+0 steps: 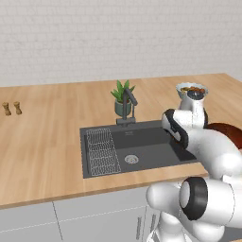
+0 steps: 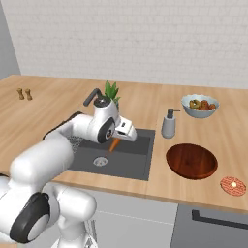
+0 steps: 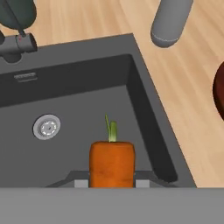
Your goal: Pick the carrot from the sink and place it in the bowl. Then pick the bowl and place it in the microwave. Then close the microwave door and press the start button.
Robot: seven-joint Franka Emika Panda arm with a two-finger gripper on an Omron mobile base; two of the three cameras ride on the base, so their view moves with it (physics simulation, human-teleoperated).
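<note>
My gripper is shut on the orange carrot and holds it above the right half of the dark grey sink. In the hand view the carrot stands between the fingertips, its green stub pointing away, with the sink floor and round drain below. The reddish-brown bowl sits on the counter to the right of the sink, apart from the gripper; its edge peeks in at the right of the hand view. The microwave is out of view.
A grey soap dispenser stands by the sink's right rim. A pale fruit bowl sits behind it. The dark faucet and a potted plant are behind the sink. A wire rack fills its left side. Shakers stand far left.
</note>
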